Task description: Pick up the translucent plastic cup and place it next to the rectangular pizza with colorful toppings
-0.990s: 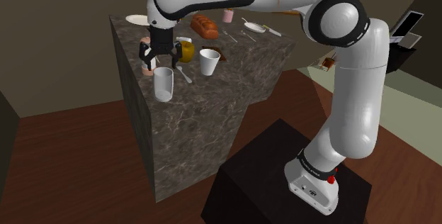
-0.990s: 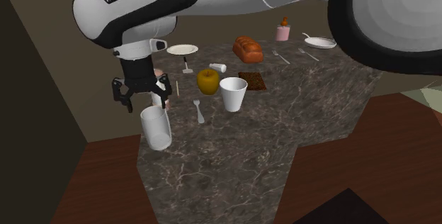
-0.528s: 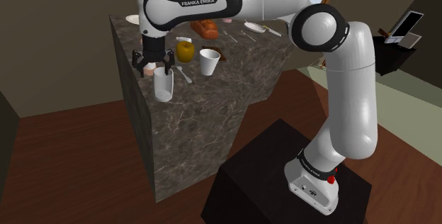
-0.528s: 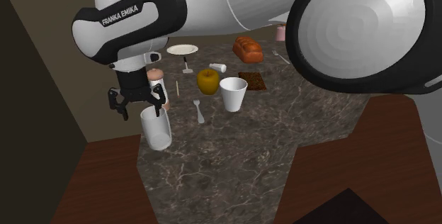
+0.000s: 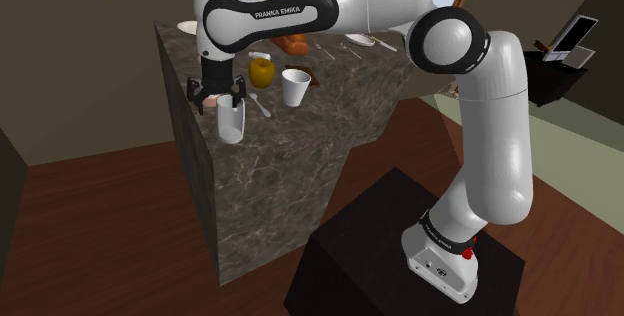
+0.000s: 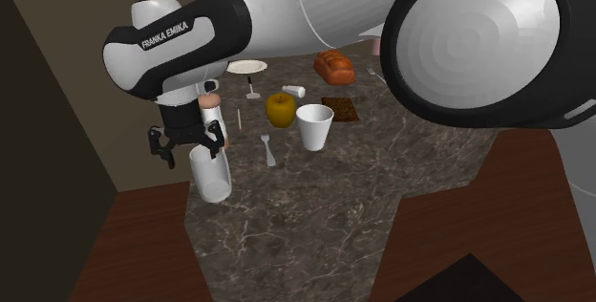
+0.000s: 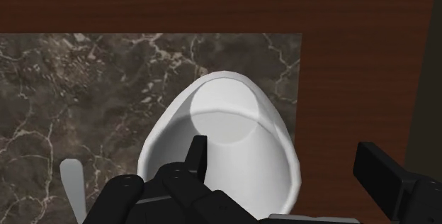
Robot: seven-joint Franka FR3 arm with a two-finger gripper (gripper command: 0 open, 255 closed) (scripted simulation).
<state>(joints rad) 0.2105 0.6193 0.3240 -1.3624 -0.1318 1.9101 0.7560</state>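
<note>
The pincer hangs with its fingers pointing straight down and spread apart, and it holds nothing. Directly under it stands the tall pale cup, upright, near the corner of the dark marbled surface that is closest to the second exterior view's lower left. The long axis of the cup is vertical, so it runs in line with the pincer. In the wrist view the cup does not lie exactly in the middle of the pincer: one finger shows in front of the cup's open mouth and the other stands clear outside its wall. Whether the first finger is inside the rim or only above it, I cannot tell. In my judgement the step in hand is the approach to the grasp, and the coming move needs a small sideways correction or a short descent before the fingers close. The rectangular pizza lies well apart from the cup, toward the second exterior view's right, beyond the fork and just behind a shorter white cup.
</note>
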